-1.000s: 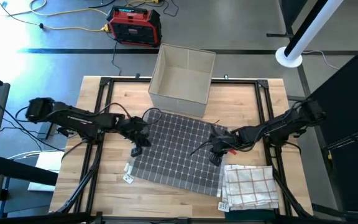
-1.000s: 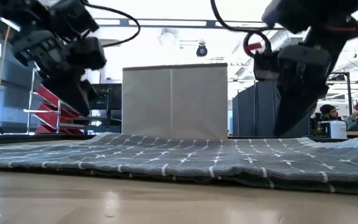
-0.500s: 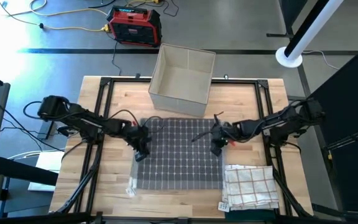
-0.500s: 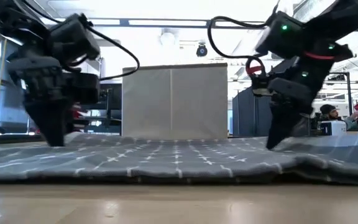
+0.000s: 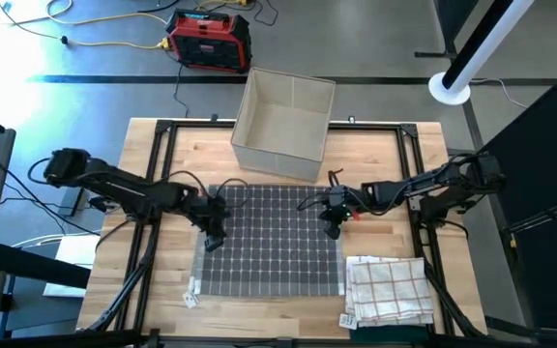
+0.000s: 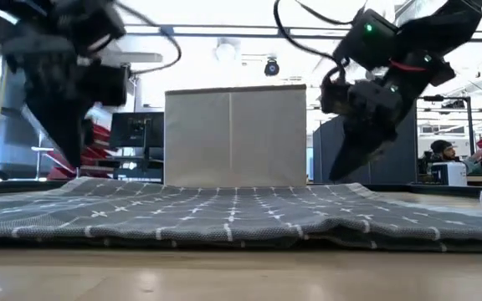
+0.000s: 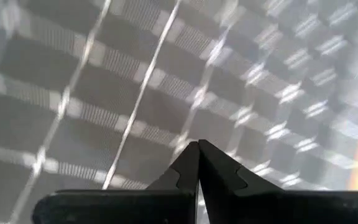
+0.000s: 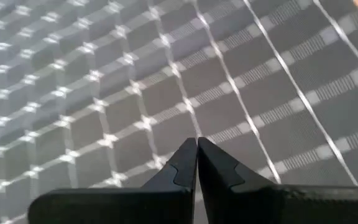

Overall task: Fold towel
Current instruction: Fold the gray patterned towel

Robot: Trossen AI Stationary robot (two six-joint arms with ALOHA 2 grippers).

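The grey towel (image 5: 274, 242) with a white grid lies spread flat on the wooden table (image 5: 162, 164), its edges square with the table's. A small tag (image 5: 190, 299) sticks out at its near left corner. My left gripper (image 5: 211, 239) is shut and hangs just above the towel's left edge (image 6: 72, 165). My right gripper (image 5: 332, 228) is shut too, just above the towel's right part (image 6: 339, 176). Both wrist views look past shut fingertips (image 7: 197, 146) (image 8: 196, 143) at the grid cloth, with nothing between the fingers.
An open beige fabric box (image 5: 283, 121) stands at the table's far middle, just beyond the towel. A folded white cloth with red checks (image 5: 388, 290) lies at the near right corner. Bare wood shows left of the towel and along the near edge.
The towel lay askew a second ago. It has turned on the table and now lies square with the edges. Both shut grippers came down onto it half a second ago and have since risen clear; the left one has also gone slightly toward the table's left edge.
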